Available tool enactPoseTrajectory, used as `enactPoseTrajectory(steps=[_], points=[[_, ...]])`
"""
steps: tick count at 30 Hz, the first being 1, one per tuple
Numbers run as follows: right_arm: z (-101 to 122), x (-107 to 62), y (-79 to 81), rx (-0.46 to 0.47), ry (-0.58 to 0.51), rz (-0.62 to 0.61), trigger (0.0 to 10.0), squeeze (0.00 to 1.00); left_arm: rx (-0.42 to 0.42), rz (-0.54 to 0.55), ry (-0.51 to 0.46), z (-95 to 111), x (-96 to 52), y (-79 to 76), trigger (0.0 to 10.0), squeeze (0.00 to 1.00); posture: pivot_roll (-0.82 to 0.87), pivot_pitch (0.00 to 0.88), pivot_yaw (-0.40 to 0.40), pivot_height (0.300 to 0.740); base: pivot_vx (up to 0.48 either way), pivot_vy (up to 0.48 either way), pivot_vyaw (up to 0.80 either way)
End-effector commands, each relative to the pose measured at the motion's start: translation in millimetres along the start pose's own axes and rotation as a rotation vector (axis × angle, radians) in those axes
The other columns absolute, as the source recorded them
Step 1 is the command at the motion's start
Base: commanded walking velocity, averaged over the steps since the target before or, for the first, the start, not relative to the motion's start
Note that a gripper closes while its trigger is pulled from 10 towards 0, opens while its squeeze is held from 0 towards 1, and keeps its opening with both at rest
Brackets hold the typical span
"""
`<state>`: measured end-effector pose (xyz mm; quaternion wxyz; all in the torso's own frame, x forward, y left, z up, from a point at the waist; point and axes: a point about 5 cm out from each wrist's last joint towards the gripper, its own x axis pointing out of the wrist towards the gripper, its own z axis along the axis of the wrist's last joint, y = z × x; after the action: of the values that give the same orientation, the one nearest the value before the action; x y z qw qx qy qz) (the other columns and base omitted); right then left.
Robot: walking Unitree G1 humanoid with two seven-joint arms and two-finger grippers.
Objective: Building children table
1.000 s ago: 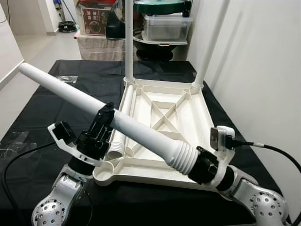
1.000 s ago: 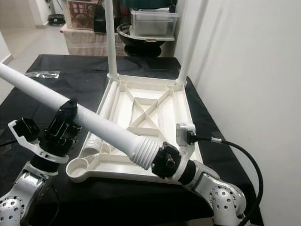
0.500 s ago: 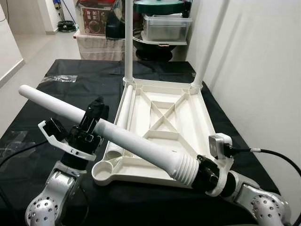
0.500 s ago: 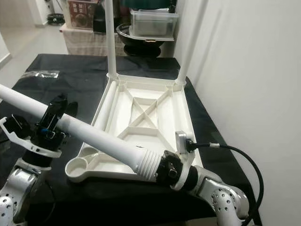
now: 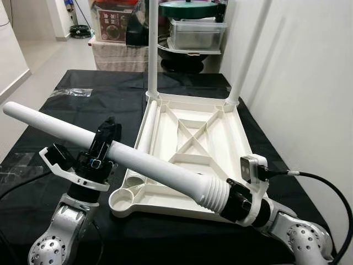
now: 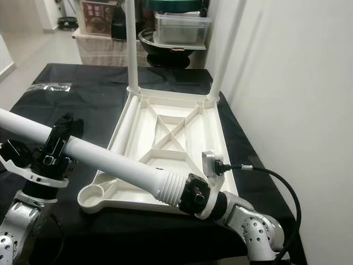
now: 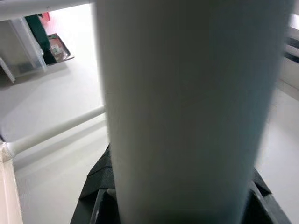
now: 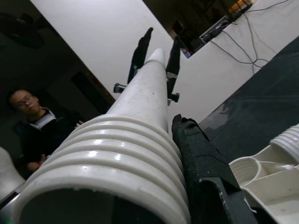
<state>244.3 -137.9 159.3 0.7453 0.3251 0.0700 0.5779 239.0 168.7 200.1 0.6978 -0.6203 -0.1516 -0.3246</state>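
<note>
Left eye view | both hands, left hand (image 5: 105,144) and right hand (image 5: 234,200), grip table leg (image 5: 138,161) | upturned tabletop (image 5: 190,149) beneath

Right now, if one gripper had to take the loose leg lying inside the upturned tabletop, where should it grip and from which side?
Grip the loose leg on its smooth mid shaft, coming from above with the fingers across it. It lies along the left wall of the tabletop, so a side approach looks blocked. The held leg crosses its threaded near end, so that probably has to move first.

Left claw (image 5: 105,141) and right claw (image 5: 231,199) both clamped, arms raised forward.
</note>
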Motion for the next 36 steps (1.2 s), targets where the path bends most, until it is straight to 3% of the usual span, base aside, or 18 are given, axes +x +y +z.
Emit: enactPoseTrajectory(steps=[1,3,4,5,7,13,18,20,24,25,26,27,29,32,36], points=[[-4,-5.6,-15.8,-0.029,0.056,-0.18,10.0,1.0,-0.016,-0.035,0.038,-6,7.0,-7.2,0.0,0.0,0.03,0.0,-0.087,0.74,0.0,0.0,0.0],[-3,-5.8,-17.3,-0.042,0.07,-0.202,10.0,1.0,-0.009,-0.02,0.039,-5,7.6,-5.7,0.0,0.0,0.03,0.0,-0.087,0.74,0.0,0.0,0.0],[-1,-7.3,-15.3,-0.046,0.074,-0.186,10.0,1.0,0.0,-0.012,0.039,-3,8.2,-5.2,4.1,0.0,0.02,0.0,-0.086,0.74,0.0,0.0,0.0],[2,-12.3,-15.5,-0.055,0.086,-0.183,10.0,1.0,0.012,-0.009,0.04,1,9.1,-5.5,10.0,0.0,0.02,0.0,-0.086,0.74,0.0,0.0,0.0],[2,-12.3,-15.5,-0.055,0.086,-0.183,10.0,1.0,0.012,-0.009,0.04,1,9.1,-5.5,10.0,0.0,0.02,0.0,-0.086,0.74,0.0,0.0,0.0],[11,-43.0,-25.2,-0.07,0.123,-0.232,10.0,1.0,0.025,-0.033,-0.07,30,17.1,-13.3,10.0,0.0,0.03,0.0,-0.098,0.74,0.0,0.0,0.0],[11,-56.6,-31.3,-0.058,0.121,-0.272,10.0,1.0,0.051,-0.038,-0.083,36,17.4,-16.0,10.0,0.0,0.03,0.0,-0.098,0.74,0.0,0.0,0.0],[12,-74.7,-37.6,-0.05,0.108,-0.335,10.0,1.0,0.074,-0.027,-0.092,41,13.6,-17.4,10.0,0.0,0.04,0.0,-0.103,0.74,0.0,0.0,0.0],[13,-80.8,-39.6,-0.058,0.114,-0.363,10.0,1.0,0.085,-0.021,-0.091,43,12.1,-17.9,10.0,0.0,0.04,0.0,-0.103,0.74,0.0,0.0,0.0],[18,-86.0,-42.8,-0.111,0.142,-0.408,10.0,0.21,0.116,-0.001,-0.04,41,11.1,-17.5,10.0,0.0,0.03,0.0,-0.094,0.74,0.0,0.0,0.0],[18,-86.0,-42.8,-0.111,0.142,-0.408,10.0,0.21,0.116,-0.001,-0.04,41,11.1,-17.5,10.0,0.0,0.03,0.0,-0.094,0.74,0.0,0.0,0.0],[28,-87.4,-44.2,-0.179,0.168,-0.435,10.0,0.0,0.163,0.023,0.032,39,10.3,-16.2,10.0,0.0,0.03,0.0,-0.088,0.74,0.0,0.0,0.0],[36,-87.8,-44.7,-0.226,0.184,-0.45,10.0,0.0,0.194,0.041,0.083,37,9.6,-14.9,10.0,0.0,0.03,0.0,-0.088,0.74,0.0,0.0,0.0],[83,-71.2,-31.5,-0.449,0.245,-0.355,10.0,0.0,0.439,0.069,0.322,59,24.9,-19.8,10.0,0.0,0.04,0.0,-0.078,0.74,0.0,0.0,0.0],[91,-67.4,-28.5,-0.49,0.26,-0.331,10.0,0.0,0.489,0.068,0.359,66,30.4,-22.8,10.0,0.0,0.04,0.0,-0.078,0.74,0.0,0.0,0.0]])
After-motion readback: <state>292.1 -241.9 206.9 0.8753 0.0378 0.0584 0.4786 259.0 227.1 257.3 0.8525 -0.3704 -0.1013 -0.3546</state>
